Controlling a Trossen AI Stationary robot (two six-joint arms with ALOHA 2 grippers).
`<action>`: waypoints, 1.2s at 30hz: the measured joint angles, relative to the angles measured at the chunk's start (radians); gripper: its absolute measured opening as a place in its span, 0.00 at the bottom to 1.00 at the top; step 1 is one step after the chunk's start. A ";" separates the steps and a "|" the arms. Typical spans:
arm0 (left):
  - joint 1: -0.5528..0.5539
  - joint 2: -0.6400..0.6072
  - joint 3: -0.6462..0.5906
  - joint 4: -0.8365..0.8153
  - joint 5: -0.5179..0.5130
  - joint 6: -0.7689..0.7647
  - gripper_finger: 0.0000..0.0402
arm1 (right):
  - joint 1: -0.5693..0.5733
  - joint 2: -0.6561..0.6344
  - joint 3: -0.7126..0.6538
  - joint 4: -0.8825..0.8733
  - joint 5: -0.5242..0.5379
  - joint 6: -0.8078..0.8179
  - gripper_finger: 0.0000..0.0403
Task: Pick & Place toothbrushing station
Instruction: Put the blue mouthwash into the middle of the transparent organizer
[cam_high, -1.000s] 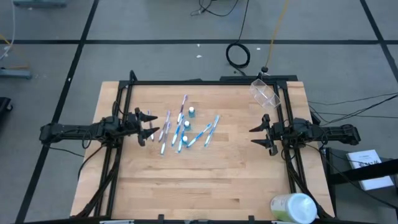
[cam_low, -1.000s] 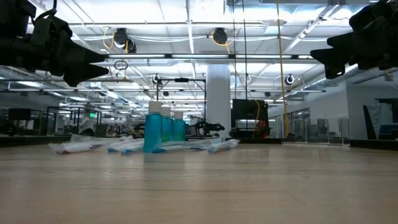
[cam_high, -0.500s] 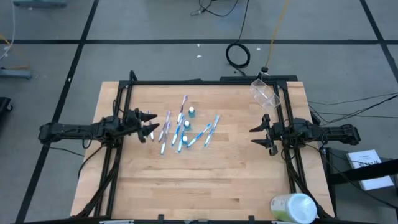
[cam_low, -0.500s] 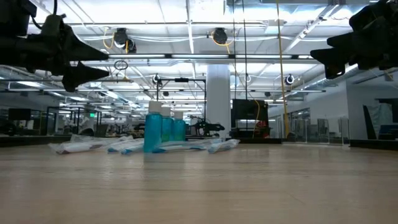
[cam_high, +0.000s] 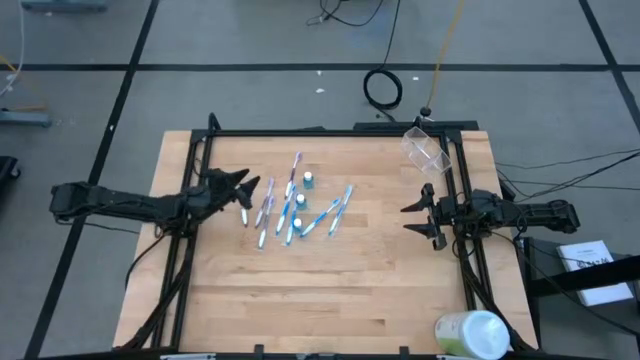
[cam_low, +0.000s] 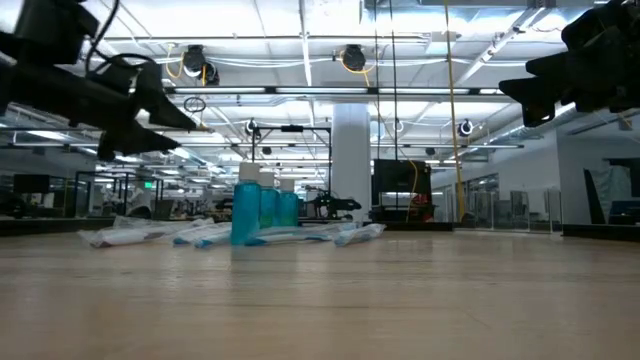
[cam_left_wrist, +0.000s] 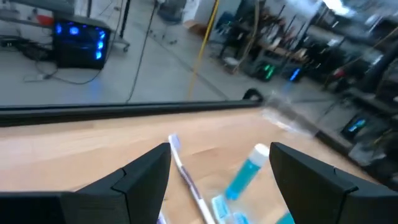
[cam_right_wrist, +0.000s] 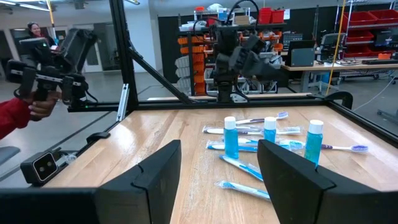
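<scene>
The left end effector, fingers spread and grasping nothing, hovered just beside the toothbrushes and tubes scattered mid-desk, apparently to pick one, while the right end effector, likewise spread, waited below the clear cup.

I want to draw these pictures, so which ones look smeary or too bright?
Left wrist view: smeared, the room behind and the white-capped teal tube streaky, as if the camera were moving. Low view: bright ceiling lights glare, so the left gripper and right gripper look like black shapes. High view: even light. Right wrist view: sharp.
</scene>
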 joint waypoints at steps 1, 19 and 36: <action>0.010 0.035 0.023 -0.001 0.005 0.009 0.70 | 0.000 0.000 0.000 0.000 0.000 0.000 0.51; 0.262 0.512 0.306 -0.079 0.286 0.238 0.70 | 0.000 0.000 0.000 0.000 0.000 0.000 0.51; 0.329 0.724 0.367 0.167 0.320 0.507 0.70 | 0.000 0.000 0.000 0.000 0.000 0.000 0.51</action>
